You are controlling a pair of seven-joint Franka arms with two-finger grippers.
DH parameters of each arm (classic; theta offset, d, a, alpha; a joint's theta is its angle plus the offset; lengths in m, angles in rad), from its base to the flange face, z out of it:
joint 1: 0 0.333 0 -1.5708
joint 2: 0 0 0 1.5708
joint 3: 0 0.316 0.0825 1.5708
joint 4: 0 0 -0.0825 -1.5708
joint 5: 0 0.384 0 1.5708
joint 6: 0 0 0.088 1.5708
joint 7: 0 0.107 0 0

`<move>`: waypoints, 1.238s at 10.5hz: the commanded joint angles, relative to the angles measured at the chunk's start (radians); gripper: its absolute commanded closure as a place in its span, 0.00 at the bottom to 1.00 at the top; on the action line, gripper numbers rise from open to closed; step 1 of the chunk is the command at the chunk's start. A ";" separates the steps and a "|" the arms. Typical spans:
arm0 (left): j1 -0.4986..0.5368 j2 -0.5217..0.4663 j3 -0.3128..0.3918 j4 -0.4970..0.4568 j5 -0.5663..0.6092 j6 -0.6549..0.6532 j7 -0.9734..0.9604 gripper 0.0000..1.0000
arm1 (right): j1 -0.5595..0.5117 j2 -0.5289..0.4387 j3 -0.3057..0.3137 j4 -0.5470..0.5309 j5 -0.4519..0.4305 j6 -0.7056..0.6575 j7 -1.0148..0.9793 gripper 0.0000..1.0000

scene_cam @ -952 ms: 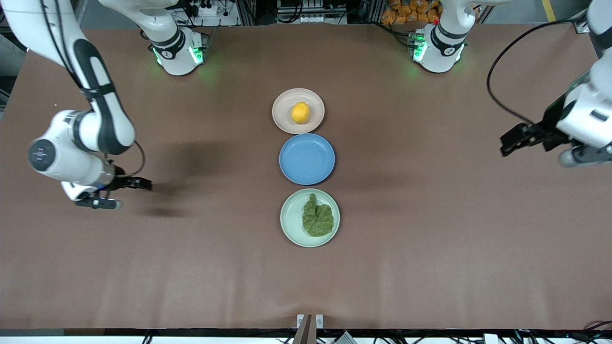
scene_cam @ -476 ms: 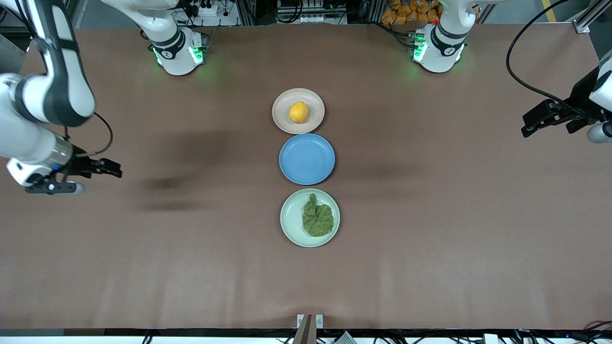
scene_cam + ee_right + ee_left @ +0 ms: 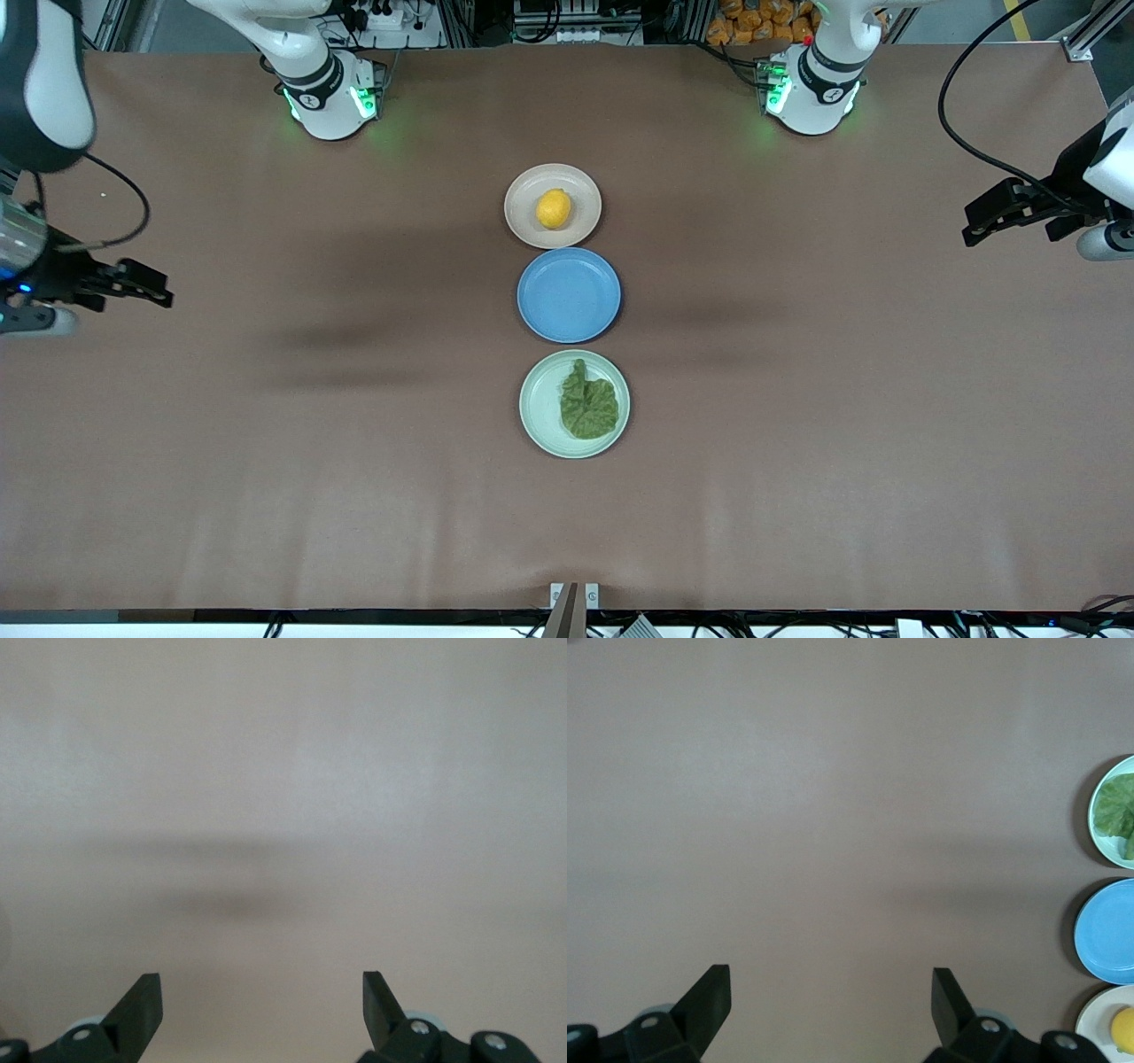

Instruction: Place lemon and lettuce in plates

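Observation:
The yellow lemon (image 3: 554, 208) lies on the beige-pink plate (image 3: 524, 190), the plate nearest the arm bases. The dark green lettuce (image 3: 589, 408) lies flat on the mint green plate (image 3: 534, 416), nearest the front camera. My left gripper (image 3: 970, 226) is open and empty, up over bare table at the left arm's end. My right gripper (image 3: 164, 288) is open and empty over bare table at the right arm's end. The left wrist view shows its open gripper (image 3: 831, 983), the lettuce (image 3: 1116, 811), mint plate (image 3: 1109, 771), lemon (image 3: 1123, 1029) and beige plate (image 3: 1090, 1014). The right wrist view shows only its open gripper (image 3: 262, 988) over table.
An empty blue plate (image 3: 569, 294) sits between the two task plates, also in the left wrist view (image 3: 1107, 930). The three plates form a row at the table's middle. Brown table cover surrounds them. Arm bases stand along the table edge farthest from the front camera.
Both arms have drawn away from the plates toward their own ends of the table, the right gripper moving farther. The lemon rocked slightly on its plate. The lettuce and plates stayed put.

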 commanded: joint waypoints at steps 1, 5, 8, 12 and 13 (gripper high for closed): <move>0.018 -0.022 -0.012 -0.017 -0.007 -0.020 0.033 0.00 | -0.011 -0.022 0.012 0.091 -0.018 -0.054 -0.039 0.00; 0.018 -0.022 -0.012 -0.017 -0.007 -0.027 0.035 0.00 | 0.037 -0.097 -0.005 0.122 -0.015 -0.149 -0.024 0.00; 0.018 -0.033 -0.010 -0.017 -0.006 -0.033 0.035 0.00 | 0.060 -0.108 -0.023 0.131 -0.020 -0.186 -0.009 0.00; 0.019 -0.034 -0.010 -0.017 0.027 -0.033 0.084 0.00 | 0.057 -0.108 -0.017 0.181 -0.018 -0.252 0.053 0.00; 0.023 -0.031 -0.009 -0.017 0.024 -0.033 0.087 0.00 | 0.057 -0.108 -0.018 0.181 -0.018 -0.277 0.053 0.00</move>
